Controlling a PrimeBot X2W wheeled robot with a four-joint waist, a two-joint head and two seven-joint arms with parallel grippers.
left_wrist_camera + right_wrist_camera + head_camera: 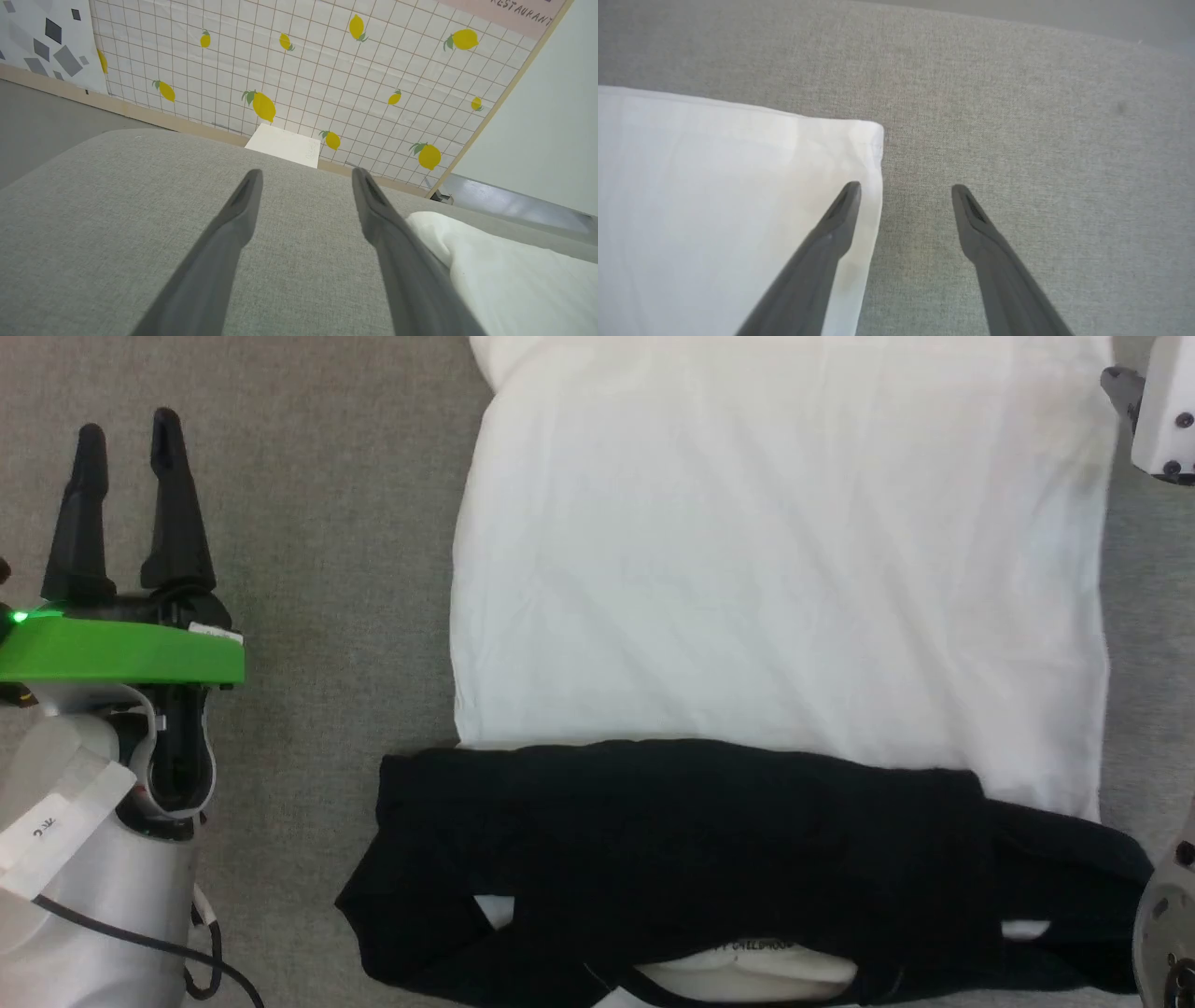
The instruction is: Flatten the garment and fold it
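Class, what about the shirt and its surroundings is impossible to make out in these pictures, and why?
Head view: the shirt has its far hem cut off by the top edge.
Head view: the neck band print is too small and blurred to read.
Head view: the black sleeves merge; their layering is lost.
Left wrist view: the sign is cut off by the top edge.

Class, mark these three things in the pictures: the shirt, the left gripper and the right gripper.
shirt (775, 551), head view, on its white body.
left gripper (129, 425), head view, midway between its open fingertips.
right gripper (906, 187), right wrist view, midway between its open fingertips.
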